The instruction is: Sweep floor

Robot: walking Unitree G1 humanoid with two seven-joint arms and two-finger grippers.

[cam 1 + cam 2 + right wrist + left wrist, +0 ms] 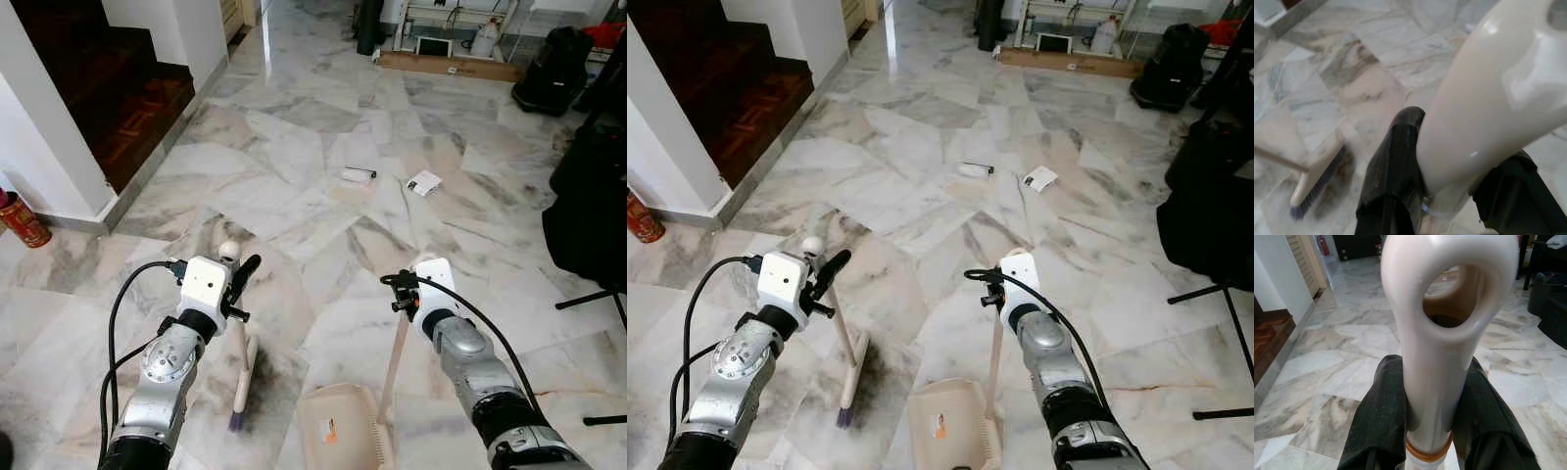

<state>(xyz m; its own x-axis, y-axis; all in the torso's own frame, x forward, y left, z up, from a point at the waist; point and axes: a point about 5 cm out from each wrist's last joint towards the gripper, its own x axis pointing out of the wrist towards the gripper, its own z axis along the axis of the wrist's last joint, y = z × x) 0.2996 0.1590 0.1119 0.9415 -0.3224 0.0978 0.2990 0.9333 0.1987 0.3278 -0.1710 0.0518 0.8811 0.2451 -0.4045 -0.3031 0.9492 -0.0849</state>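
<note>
My left gripper (237, 277) is shut on the top of a cream broom handle (1442, 357), with black fingers (1381, 416) on both sides of it. The broom head (243, 387), with purple bristles, rests on the marble floor between my arms. On the upright cream dustpan handle (1488, 112) my right gripper (404, 292) is shut. The dustpan (338, 426) sits on the floor below it, close to the broom head (1315, 186). Farther ahead lie a small white roll-like item (358, 174) and a white paper scrap (424, 182).
Dark wooden stairs (118, 88) and a white wall corner (49, 137) stand to the left, with a red can (22, 220) at its foot. Black equipment on a stand (593, 206) crowds the right. A black bag (554, 69) and a cardboard plank (451, 67) lie at the back.
</note>
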